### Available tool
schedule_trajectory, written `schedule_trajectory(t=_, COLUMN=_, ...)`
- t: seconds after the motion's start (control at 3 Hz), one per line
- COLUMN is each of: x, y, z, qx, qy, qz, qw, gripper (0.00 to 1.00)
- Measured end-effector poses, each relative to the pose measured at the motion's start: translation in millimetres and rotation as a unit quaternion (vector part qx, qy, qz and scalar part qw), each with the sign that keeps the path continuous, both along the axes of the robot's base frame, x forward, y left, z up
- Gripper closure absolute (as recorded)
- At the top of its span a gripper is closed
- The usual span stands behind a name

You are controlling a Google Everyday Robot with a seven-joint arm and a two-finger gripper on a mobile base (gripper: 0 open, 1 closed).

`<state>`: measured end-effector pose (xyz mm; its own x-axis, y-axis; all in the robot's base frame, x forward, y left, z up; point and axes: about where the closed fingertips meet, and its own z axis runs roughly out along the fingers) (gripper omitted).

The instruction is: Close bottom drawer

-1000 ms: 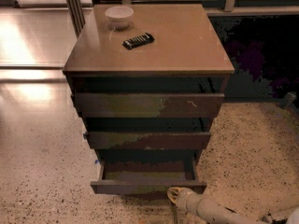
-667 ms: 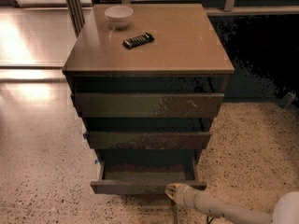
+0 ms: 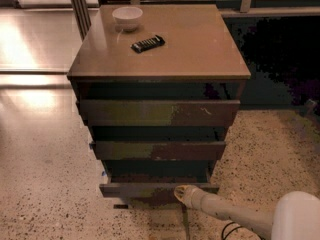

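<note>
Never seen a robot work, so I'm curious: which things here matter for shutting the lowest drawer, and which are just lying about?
Job: bottom drawer, pulled out; gripper at its front panel.
Lying about: white bowl and black bar-shaped object on the cabinet top; middle drawer; top drawer.

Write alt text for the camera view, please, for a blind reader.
The gripper sits at the front panel of the open bottom drawer, lowest of three in a brown cabinet. A white bowl and a small black object lie on top.

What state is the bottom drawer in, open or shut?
Open: the bottom drawer juts out past the middle drawer, with the gripper at its front.
</note>
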<state>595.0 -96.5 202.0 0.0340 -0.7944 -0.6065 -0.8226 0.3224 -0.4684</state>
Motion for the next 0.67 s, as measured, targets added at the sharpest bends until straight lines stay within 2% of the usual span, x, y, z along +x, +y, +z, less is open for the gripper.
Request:
schedule_trajectory(t=0.33, x=25.8, y=0.7, z=10.6, qx=-0.019, qy=-0.052, qz=-0.005, qw=0.9985, gripper=1.0)
schedule_trajectory(t=0.67, x=25.8, y=0.7, z=10.6, qx=-0.019, qy=-0.052, qz=-0.005, qw=0.9985, gripper=1.0)
